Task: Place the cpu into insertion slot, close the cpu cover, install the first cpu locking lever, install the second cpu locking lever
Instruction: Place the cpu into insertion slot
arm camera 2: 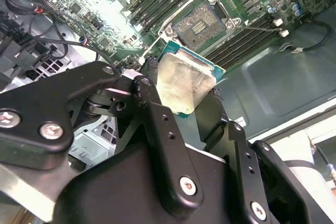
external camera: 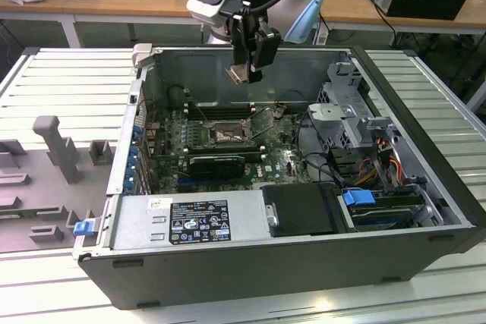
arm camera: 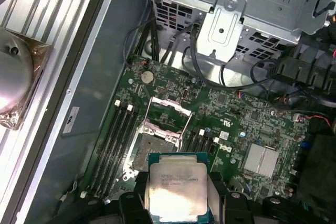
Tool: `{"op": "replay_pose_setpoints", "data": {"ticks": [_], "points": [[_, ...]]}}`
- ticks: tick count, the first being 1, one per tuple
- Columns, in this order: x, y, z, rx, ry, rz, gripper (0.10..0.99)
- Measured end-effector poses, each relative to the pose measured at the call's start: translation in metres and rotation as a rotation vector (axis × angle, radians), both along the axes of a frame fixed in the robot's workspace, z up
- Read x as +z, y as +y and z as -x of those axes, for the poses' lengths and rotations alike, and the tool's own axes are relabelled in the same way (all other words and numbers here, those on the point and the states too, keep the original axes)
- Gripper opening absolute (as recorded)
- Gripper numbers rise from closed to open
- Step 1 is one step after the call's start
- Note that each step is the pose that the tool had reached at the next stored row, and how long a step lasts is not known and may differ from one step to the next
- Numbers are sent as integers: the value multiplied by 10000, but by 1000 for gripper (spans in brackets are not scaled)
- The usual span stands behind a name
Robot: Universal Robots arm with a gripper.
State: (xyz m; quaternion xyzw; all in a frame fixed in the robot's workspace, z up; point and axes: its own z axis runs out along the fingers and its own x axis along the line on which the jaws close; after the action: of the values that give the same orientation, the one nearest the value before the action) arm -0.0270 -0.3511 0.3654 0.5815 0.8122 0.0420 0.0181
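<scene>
The cpu is pinched by its edges in the gripper, its silver top bare in both wrist views. Below, with open air between, the insertion slot lies uncovered. Behind it the cpu cover is raised. In the exterior view the gripper is seen above the computer case, inside its walls.

Exterior view overlooks open case; both wrist views share motherboard.

Silver-topped cpu aloft, clear of open insertion slot
</scene>
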Motion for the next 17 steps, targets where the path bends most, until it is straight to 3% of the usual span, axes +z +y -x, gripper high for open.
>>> {"op": "replay_pose_setpoints", "data": {"ticks": [17], "points": [[-1, 0, 0, -1134, 0, -1, 529]]}}
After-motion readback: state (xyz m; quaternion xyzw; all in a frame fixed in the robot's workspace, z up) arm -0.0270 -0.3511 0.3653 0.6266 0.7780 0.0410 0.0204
